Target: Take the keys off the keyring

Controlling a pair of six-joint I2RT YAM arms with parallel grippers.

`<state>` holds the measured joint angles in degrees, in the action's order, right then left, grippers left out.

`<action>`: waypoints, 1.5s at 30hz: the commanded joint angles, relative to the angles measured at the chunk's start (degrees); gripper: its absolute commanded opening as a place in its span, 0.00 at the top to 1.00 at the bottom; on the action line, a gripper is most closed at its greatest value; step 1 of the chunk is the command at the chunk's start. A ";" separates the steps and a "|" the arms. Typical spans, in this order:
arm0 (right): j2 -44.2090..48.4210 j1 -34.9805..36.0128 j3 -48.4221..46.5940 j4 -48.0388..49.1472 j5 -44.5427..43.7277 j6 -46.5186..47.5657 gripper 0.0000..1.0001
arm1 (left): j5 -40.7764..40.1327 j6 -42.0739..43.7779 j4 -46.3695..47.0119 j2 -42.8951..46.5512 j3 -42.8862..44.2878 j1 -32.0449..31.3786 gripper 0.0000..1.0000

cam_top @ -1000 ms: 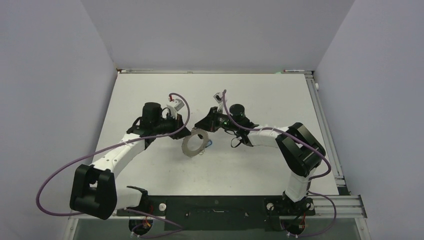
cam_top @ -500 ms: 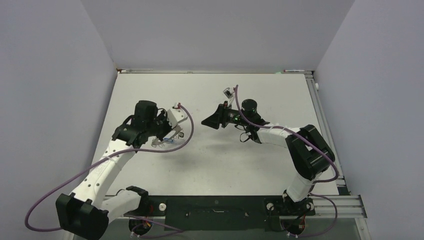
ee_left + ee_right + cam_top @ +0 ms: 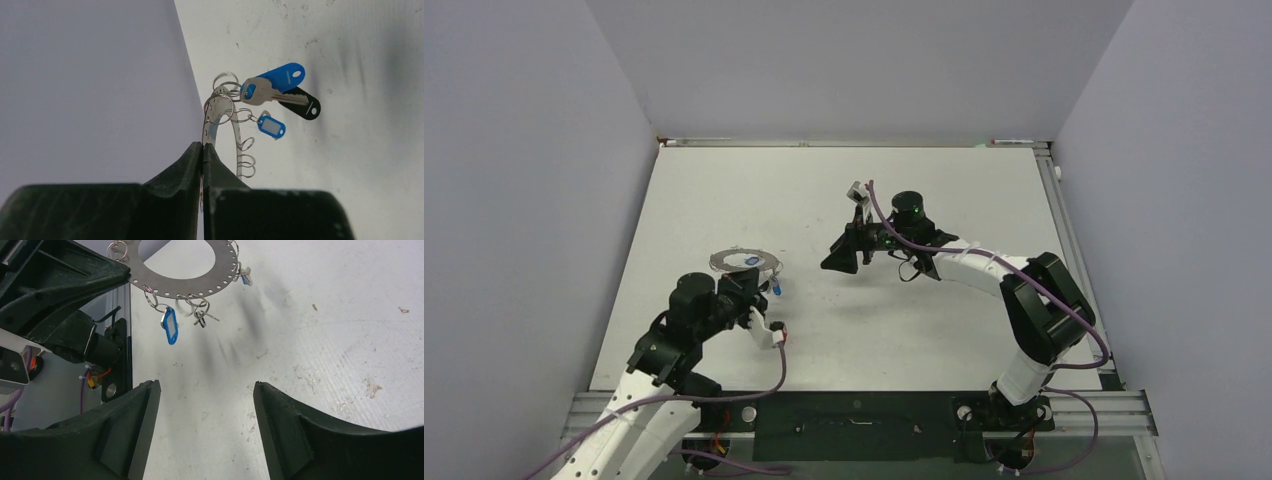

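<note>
Several keys (image 3: 270,93) are hung from the keyring (image 3: 175,282), pinched at its rim by the left end effector (image 3: 202,150) above the desk (image 3: 874,190); right end effector (image 3: 205,385) is spread. Keys judged light, loose; heads are best gripped.

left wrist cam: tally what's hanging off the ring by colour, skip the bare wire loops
Blue tags: 2
Black tag: 1
Silver key, silver head: 1
Total: 4
</note>
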<state>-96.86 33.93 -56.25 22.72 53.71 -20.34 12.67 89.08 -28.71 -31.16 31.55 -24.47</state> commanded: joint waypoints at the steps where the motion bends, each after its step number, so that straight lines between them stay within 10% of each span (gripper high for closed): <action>1: 1.65 0.68 -1.28 -1.30 2.34 4.23 0.30 | 4.34 15.82 13.35 4.29 -3.89 -0.40 1.00; 20: 6.04 7.36 -3.29 1.19 3.27 6.01 0.28 | 9.81 4.95 33.83 8.53 -8.02 -0.40 1.00; 45: -1.90 11.83 -12.18 11.27 5.88 -1.94 0.32 | 12.01 4.31 36.46 7.38 -6.79 -0.40 1.00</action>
<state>-98.19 45.10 -66.17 29.95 58.61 -22.52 24.10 93.86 1.89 -23.68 23.05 -24.71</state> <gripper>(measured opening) 0.695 0.003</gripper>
